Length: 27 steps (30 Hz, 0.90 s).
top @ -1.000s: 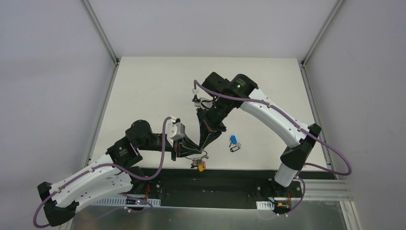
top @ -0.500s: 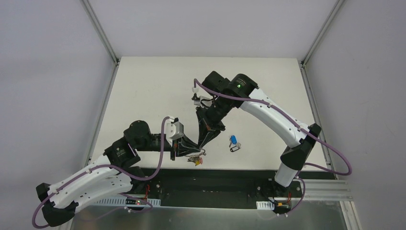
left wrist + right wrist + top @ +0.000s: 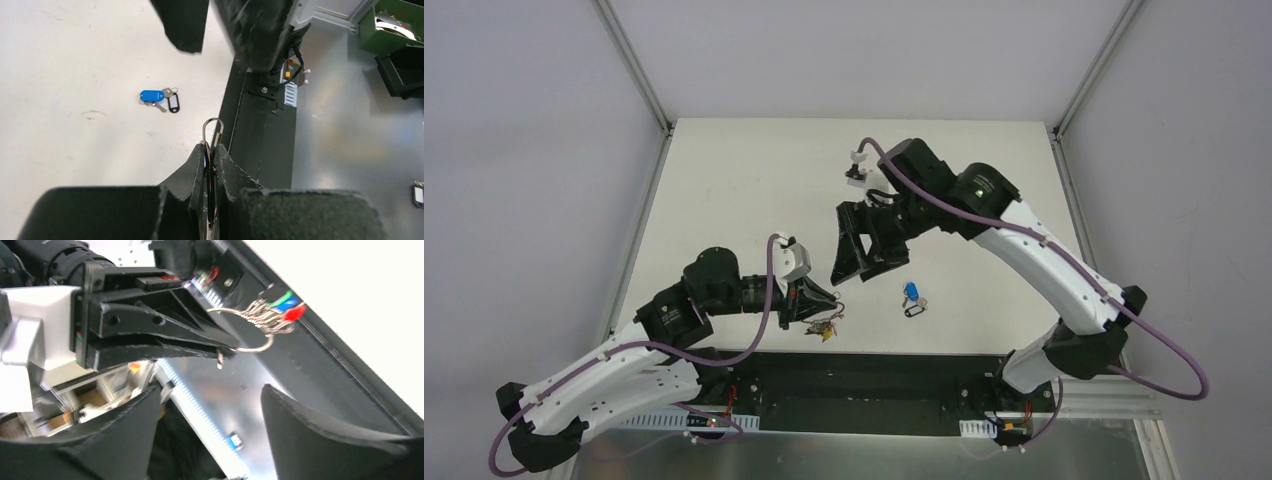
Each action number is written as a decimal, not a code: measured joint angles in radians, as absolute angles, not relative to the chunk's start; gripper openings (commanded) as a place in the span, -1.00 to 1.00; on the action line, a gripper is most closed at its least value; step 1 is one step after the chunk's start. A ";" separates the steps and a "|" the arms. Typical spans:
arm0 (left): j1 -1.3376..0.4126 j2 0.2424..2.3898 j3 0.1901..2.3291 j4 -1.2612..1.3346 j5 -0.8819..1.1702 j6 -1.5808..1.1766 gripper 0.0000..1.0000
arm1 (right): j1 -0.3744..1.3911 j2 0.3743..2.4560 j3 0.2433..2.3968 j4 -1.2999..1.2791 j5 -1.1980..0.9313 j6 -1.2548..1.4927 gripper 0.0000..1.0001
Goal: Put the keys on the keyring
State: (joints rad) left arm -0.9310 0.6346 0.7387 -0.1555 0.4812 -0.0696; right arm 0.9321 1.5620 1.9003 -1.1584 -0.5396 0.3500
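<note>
The two keys, one capped in bright blue and one with a black head, lie together on the white bench, near its front edge and touched by neither arm. The keyring, a thin wire loop, is off to their left, apart from them. It is pinched edge-on between the closed fingers of the left pincer near the bench's front edge. In the left wrist camera the loop stands up out of the fingertips. A bunch of other keys with red, green and blue caps is threaded on the ring, on the side away from the grip. The right pincer hovers close by, between the ring and the loose keys, its jaws standing well apart and holding nothing. In its own camera the two dark fingers frame the ring without touching it. A black rail runs along the bench's front.
</note>
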 measured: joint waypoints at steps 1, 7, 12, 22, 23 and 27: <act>-0.931 0.632 0.741 -0.163 0.467 -0.072 -1.00 | 0.932 1.536 1.884 -1.143 -0.511 0.347 0.97; -0.937 0.622 0.767 -0.217 0.363 -0.092 -1.00 | 0.878 1.314 1.621 -0.954 -0.297 0.350 0.98; -0.937 0.622 0.798 -0.247 0.259 -0.106 -1.00 | 0.631 1.216 1.314 -0.720 -0.403 0.455 0.98; -0.937 0.600 0.800 -0.275 0.086 -0.130 -1.00 | 0.587 1.124 0.943 -0.307 -0.548 0.521 0.98; -0.937 0.600 0.800 -0.275 0.075 -0.131 -1.00 | 0.610 1.093 0.952 -0.305 -0.517 0.501 0.98; -0.937 0.605 0.800 -0.276 0.043 -0.131 -1.00 | 0.704 0.981 1.030 -0.292 -0.271 0.440 0.98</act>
State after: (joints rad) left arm -0.9367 0.6052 0.8001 -0.2756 0.0425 -0.1310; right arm 0.7036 0.9806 1.0302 -0.2916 -0.2707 0.4404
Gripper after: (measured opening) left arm 0.039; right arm 0.990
